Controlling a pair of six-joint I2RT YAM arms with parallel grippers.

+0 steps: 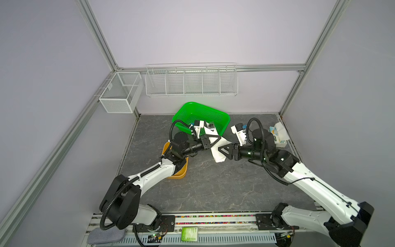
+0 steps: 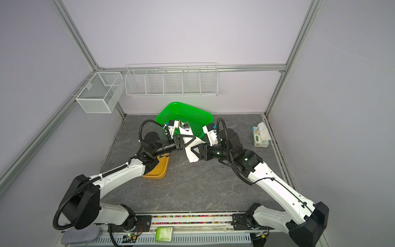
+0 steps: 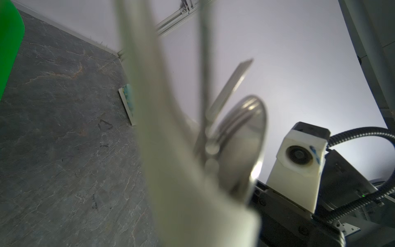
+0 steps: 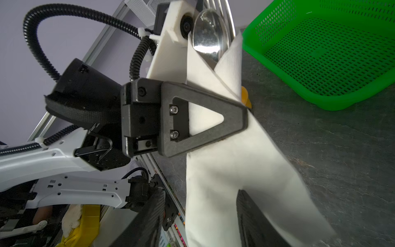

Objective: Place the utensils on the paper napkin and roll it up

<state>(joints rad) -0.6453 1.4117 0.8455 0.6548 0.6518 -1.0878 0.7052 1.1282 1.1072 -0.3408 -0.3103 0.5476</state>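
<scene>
Our left gripper (image 1: 216,139) clamps the white paper napkin (image 1: 217,155) around shiny silver utensils (image 4: 208,34) — the right gripper (image 1: 221,150) is open around the napkin; blue-white tissue pack (image 2: 259,136) print illegible.

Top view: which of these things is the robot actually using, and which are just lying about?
In use: paper napkin, utensils wrapped in it, left gripper clamping the bundle, right gripper open around it.
Lying about: green basket, orange tray, tissue pack, wire rack, mesh box.
</scene>
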